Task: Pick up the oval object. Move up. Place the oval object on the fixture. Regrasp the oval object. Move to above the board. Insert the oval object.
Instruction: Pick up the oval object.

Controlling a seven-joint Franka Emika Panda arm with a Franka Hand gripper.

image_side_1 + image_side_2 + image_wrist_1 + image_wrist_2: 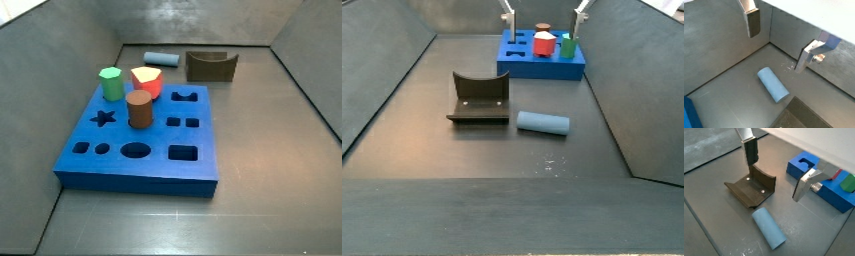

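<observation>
In a wrist view, the claw (pixel 777 44) hangs with its two silver fingers wide apart and nothing between them. The oval object (pixel 773 84) lies on its side on the grey floor (pixel 724 97), below the gap and clear of both fingers; a finger (pixel 753 22) stands beside a grey wall.

In a wrist view, the claw (pixel 776 174) is likewise spread and empty. The oval object (pixel 769 228) lies flat on the floor just beside the fixture (pixel 753 189), apart from the fingertips. The board (pixel 817 183) sits beyond one finger (pixel 804 184), with a green peg (pixel 848 182) on it.

In a side view, the oval object (pixel 160 58) lies near the floor's far edge, next to the fixture (pixel 211 67). The board (pixel 143 140) sits at the left of the floor, carrying a green peg (pixel 112 84), a brown cylinder (pixel 139 110) and a red piece (pixel 147 82). The claw is out of frame.

In a side view, the oval object (pixel 544 122) lies beside the fixture (pixel 480 98), mid-floor. The fingertips (pixel 508 13) show at the top, well apart, near the board (pixel 540 61).
</observation>
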